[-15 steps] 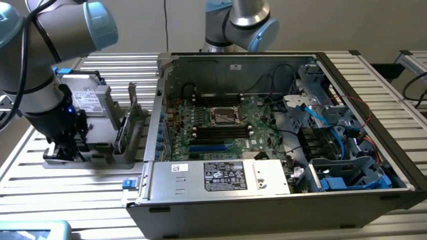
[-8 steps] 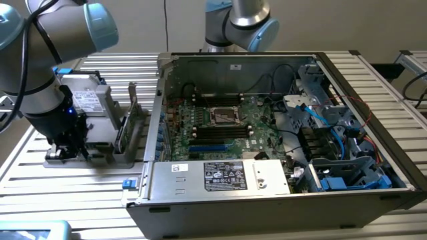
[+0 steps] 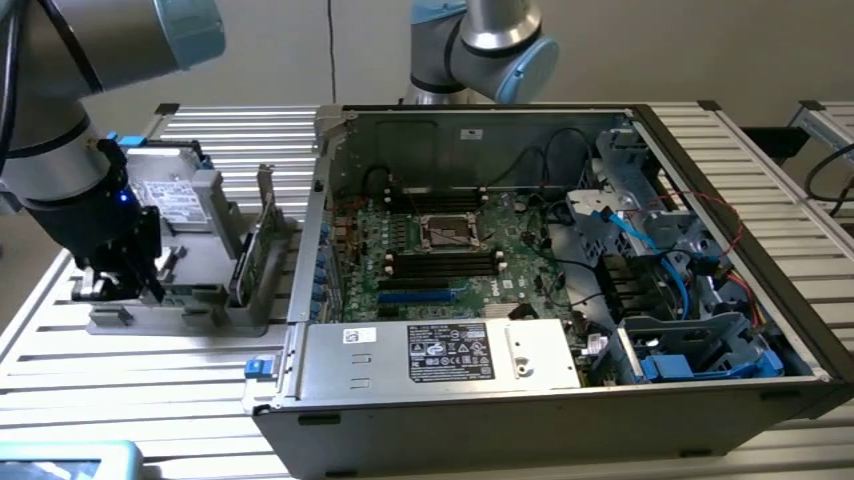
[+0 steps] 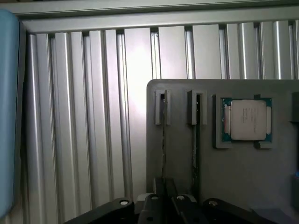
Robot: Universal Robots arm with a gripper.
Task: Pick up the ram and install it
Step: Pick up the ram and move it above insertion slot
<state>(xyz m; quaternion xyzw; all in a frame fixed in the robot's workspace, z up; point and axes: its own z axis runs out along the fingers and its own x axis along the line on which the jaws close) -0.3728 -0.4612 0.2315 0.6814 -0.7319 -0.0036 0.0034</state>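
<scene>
Closest to me, the table [image 3: 160, 400] of aluminium slats carries the open case [image 3: 534, 425], which lies on its side with the labelled power supply [image 3: 441, 355] along its near edge. At nine o'clock from the case, as the exterior view has it, sits a grey tray [image 3: 200, 315]. The arm [image 3: 54, 140] hangs down from eleven o'clock and sets the gripper [image 3: 114, 285] on the tray's side away from the case. The wrist view shows the work up close. The ram [image 4: 163, 140] stands on edge, seated in a narrow groove of the tray. The gripper's dark fingers [image 4: 172, 192] stand narrow, pinched on the ram's thin upper edge near its middle. A second stick [image 4: 195, 140] stands untouched in the parallel groove just beside it. On that stick's other side a CPU [image 4: 246, 120] lies flat in a square pocket. An upright card [image 3: 262, 225] with a metal bracket stands in the tray on the side towards the case. Farther in, the motherboard [image 3: 521, 245] lies on the case floor. Its black slots [image 3: 441, 268] run at six o'clock from the socket [image 3: 450, 232], with more at twelve. At twelve o'clock behind the case, a grey and blue joint [image 3: 487, 45] rises.
</scene>
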